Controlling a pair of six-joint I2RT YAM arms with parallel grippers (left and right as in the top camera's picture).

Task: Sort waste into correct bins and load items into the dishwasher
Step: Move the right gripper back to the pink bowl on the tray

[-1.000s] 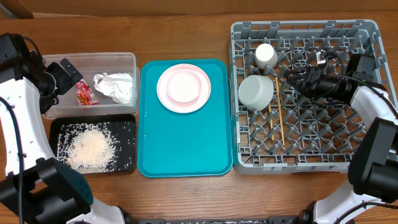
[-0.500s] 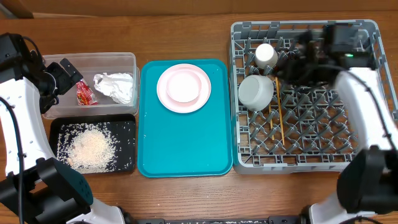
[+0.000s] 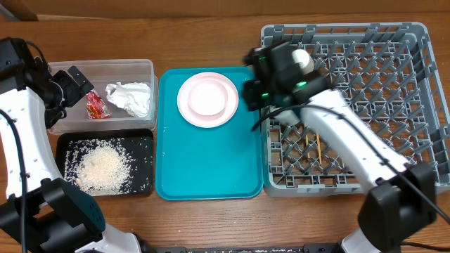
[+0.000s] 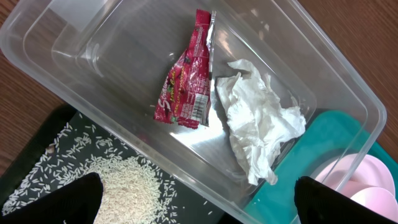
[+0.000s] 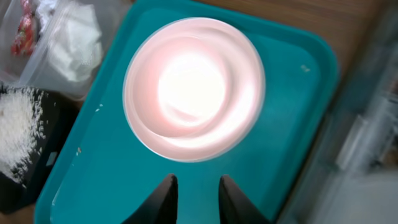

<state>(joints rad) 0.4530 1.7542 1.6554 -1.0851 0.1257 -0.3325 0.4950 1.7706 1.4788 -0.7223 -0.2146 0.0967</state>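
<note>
**Right gripper** [image 5: 194, 198]: the fingers stand slightly apart with nothing between them, and tray surface shows through the gap. The gripper hangs over the teal serving tray [image 5: 112, 186], towards the edge that borders the rack. The pink plate [image 5: 194, 87] lies on this tray just beyond the fingertips. It is untouched, and nothing stands between it and the gripper.

The right arm reaches across the left part of the dish rack [image 3: 394, 105] and hides some of it. The cup [image 3: 304, 59] shows partly behind the wrist. The chopsticks [image 3: 316, 145] lie on the grid floor beside the arm.

**Left gripper** [image 4: 199, 202]: the fingers are spread wide and empty, above the clear tub [image 4: 348, 87]. Inside the tub lie the red wrapper [image 4: 186, 81] and, just beside it, the white napkin [image 4: 261, 124]. Whether the two touch cannot be told. The rice grains [image 4: 130, 186] lie heaped in the black tray [image 3: 144, 144], which sits against the tub.
</note>
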